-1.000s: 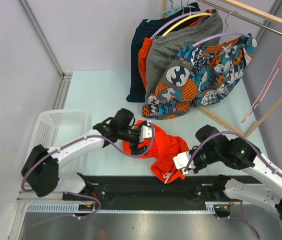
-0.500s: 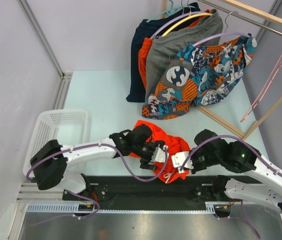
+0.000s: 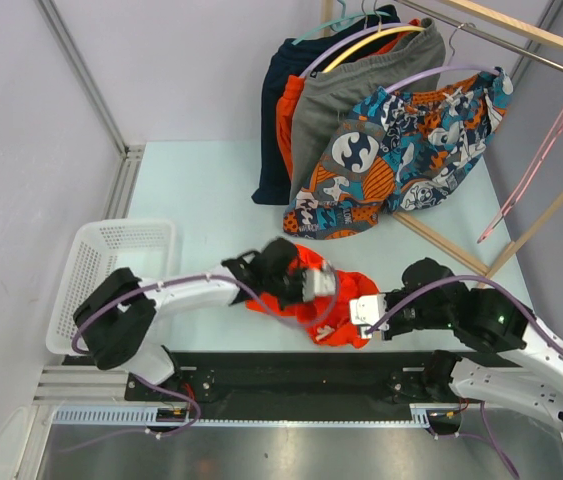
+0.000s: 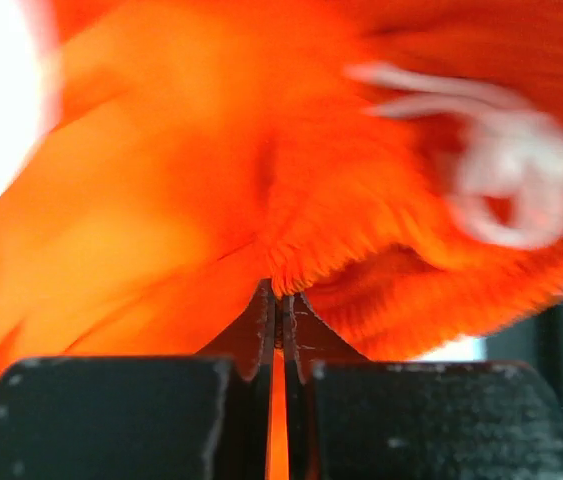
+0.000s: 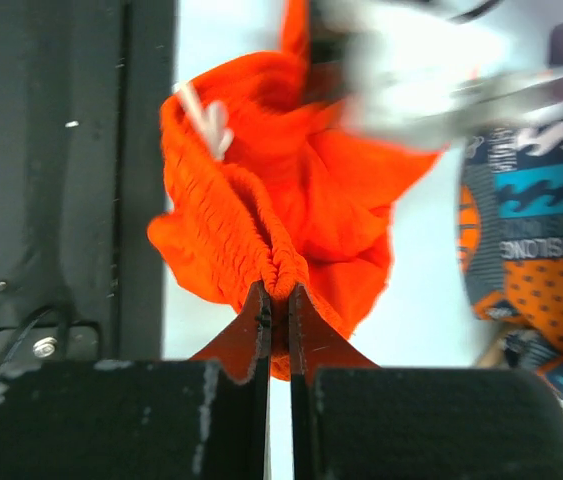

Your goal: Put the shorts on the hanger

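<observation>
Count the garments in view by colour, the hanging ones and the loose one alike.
Navy garment: 1
Orange-red: 2, the shorts and a hanging garment
Grey shorts: 1
Blue-orange-white patterned shorts: 1
Total: 5

White basket (image 3: pixel 121 224) at left of pale table (image 3: pixel 201 190); patterned shorts (image 3: pixel 401 150), grey shorts (image 3: pixel 326 110) at back.

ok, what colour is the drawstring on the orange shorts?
White: the drawstring stands out against the plain orange-red shorts. It shows best in the left wrist view.
</observation>
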Action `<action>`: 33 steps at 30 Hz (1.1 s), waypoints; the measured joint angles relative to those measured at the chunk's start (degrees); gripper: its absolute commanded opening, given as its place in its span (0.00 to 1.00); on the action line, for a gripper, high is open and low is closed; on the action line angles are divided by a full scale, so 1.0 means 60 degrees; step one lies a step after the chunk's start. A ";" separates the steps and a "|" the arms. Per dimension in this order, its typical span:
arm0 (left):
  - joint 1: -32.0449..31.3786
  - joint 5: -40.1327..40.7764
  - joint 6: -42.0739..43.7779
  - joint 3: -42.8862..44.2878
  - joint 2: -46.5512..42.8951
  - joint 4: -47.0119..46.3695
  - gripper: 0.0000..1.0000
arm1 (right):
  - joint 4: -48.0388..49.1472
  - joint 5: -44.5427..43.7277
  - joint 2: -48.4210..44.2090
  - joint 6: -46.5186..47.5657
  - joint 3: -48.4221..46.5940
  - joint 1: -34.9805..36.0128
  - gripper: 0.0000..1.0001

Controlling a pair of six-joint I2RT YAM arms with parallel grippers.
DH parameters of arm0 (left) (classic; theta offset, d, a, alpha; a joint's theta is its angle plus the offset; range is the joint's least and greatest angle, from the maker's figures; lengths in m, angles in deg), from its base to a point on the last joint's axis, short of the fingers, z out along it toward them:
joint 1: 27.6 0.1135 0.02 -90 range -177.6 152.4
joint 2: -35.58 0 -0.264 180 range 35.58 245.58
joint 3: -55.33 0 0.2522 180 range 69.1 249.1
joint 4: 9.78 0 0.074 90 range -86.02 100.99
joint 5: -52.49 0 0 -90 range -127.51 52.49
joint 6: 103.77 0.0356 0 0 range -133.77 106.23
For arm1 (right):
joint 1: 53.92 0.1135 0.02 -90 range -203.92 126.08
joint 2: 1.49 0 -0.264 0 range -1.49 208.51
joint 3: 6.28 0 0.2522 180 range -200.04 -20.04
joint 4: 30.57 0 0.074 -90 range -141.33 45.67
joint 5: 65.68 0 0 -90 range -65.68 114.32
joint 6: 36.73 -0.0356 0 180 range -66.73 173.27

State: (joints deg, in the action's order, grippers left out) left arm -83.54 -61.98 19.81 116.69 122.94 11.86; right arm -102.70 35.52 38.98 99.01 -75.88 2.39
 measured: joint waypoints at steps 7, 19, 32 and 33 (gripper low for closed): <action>0.4098 -0.0820 -0.1617 0.1362 -0.1293 0.1224 0.00 | 0.1198 -0.1268 -0.0605 0.0331 0.0226 -0.0331 0.00; 0.6124 -0.3217 -0.0346 0.4725 -0.3257 0.5599 0.00 | 0.7002 -0.1927 0.1530 -0.0051 -0.0153 -0.4433 0.00; 0.2342 -0.4564 -0.0743 1.0207 -0.2495 0.7763 0.00 | 1.1249 0.0452 0.5916 -0.2885 -0.3876 -0.3381 0.00; 0.2226 -0.4601 -0.1002 1.0480 -0.2361 0.7515 0.09 | 1.1380 0.0579 0.6131 -0.3195 -0.4102 -0.3187 0.04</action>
State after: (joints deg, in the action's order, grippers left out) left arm -70.19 -89.58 13.80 179.57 108.77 56.96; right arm -34.42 38.99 75.77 79.84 -100.49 -16.73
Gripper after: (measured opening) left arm 0.010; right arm 0.038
